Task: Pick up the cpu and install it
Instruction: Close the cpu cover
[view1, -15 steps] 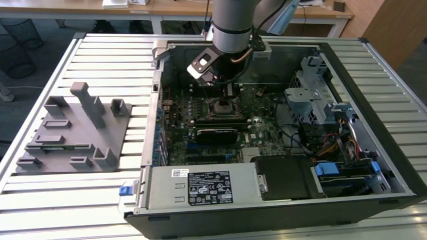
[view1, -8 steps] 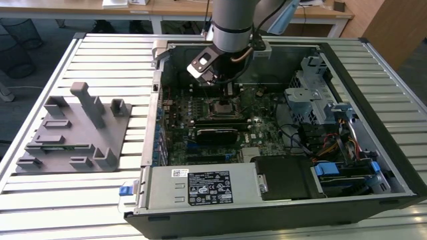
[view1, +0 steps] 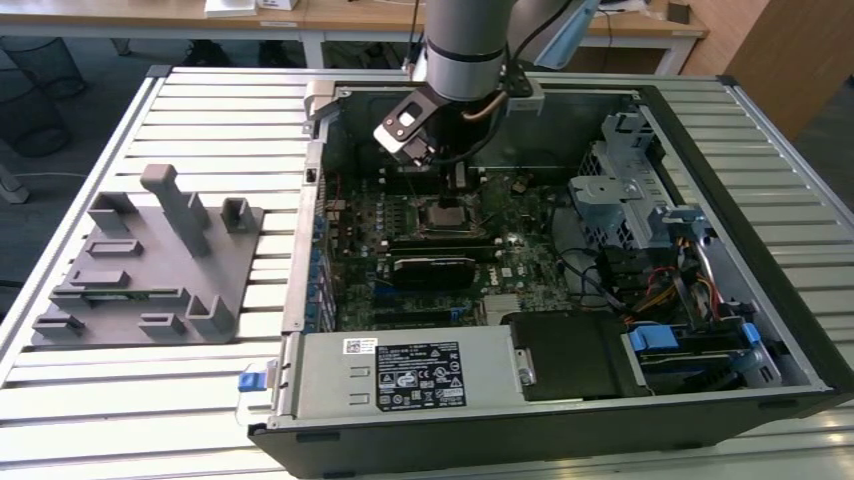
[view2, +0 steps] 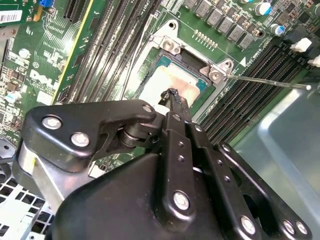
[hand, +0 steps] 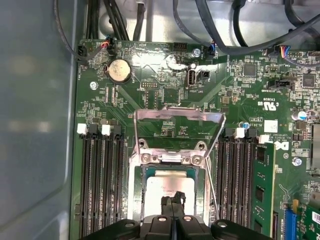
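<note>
The cpu (hand: 161, 183) lies flat inside the motherboard socket (hand: 136, 186), its pale silvery top showing in both wrist views (view2: 174, 79). My gripper (hand: 173, 199) hangs straight over it, black fingers pressed together with nothing between them. The fingertips (view2: 172, 96) are at or just above the chip's top; contact cannot be told. In the exterior view the gripper (view1: 455, 188) stands over the socket (view1: 445, 214) in the open computer case.
The socket's metal load plate (hand: 178, 121) stands hinged open, and its thin lever (view2: 265, 81) sticks out sideways. Memory slots (hand: 100, 185) flank the socket. A grey fixture tray (view1: 147, 262) sits at the exterior view's left, beside the case (view1: 747, 180).
</note>
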